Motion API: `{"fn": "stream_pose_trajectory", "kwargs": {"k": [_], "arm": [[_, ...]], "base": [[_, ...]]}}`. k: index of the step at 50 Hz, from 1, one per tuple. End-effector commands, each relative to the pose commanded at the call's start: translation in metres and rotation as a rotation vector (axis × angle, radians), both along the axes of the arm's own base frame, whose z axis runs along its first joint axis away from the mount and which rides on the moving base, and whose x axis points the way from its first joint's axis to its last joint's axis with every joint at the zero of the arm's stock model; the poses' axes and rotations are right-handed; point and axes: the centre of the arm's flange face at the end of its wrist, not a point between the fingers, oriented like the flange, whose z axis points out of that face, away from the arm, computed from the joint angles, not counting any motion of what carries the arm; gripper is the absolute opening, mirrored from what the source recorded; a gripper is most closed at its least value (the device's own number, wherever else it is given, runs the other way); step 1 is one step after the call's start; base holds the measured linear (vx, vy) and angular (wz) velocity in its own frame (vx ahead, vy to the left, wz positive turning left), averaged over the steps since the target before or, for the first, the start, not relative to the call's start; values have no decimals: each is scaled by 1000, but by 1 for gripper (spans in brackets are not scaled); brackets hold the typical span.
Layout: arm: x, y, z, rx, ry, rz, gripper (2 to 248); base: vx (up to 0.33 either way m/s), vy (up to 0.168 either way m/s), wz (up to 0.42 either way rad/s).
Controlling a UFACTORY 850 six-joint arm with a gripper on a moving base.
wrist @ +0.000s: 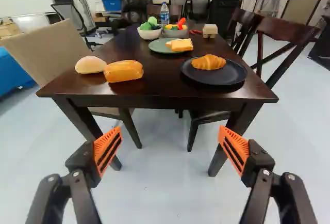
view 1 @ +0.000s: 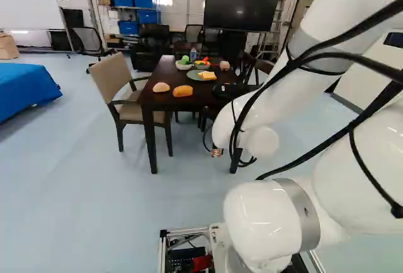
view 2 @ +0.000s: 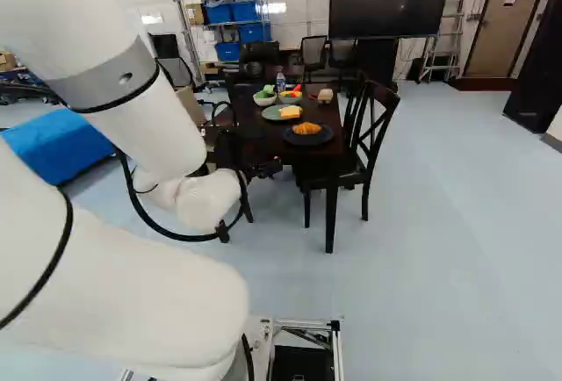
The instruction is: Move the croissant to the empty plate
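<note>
The golden croissant (wrist: 209, 62) lies on a black plate (wrist: 234, 81) near the table's front edge; the right base view shows this croissant (view 2: 306, 128) too. Farther back, a green plate (wrist: 157, 46) carries a yellow and white food piece (wrist: 180, 45). No bare plate can be made out. In the right base view my gripper (view 2: 263, 168) is a dark shape before the table, partly behind the arm. Seen from the wrist, the gripper (wrist: 170, 149) stands open, its orange pads wide apart with nothing between them, short of the table and higher than its top.
On the dark table (wrist: 170, 98) are an orange loaf (wrist: 124, 71), a pale bun (wrist: 90, 64), bowls (wrist: 149, 32) of toy food, a bottle (wrist: 164, 13) and a small block (wrist: 210, 31). A beige chair (view 1: 113, 87) and a dark chair (view 2: 373, 135) flank it.
</note>
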Motion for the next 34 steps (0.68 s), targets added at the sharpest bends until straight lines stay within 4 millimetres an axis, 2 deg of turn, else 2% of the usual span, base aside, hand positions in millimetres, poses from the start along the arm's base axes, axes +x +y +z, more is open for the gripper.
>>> {"fn": "stream_pose_trajectory", "kwargs": {"k": [34], "arm": [[-1,0,0,-2,-3,1,247]], "base": [[0,0,0]]}}
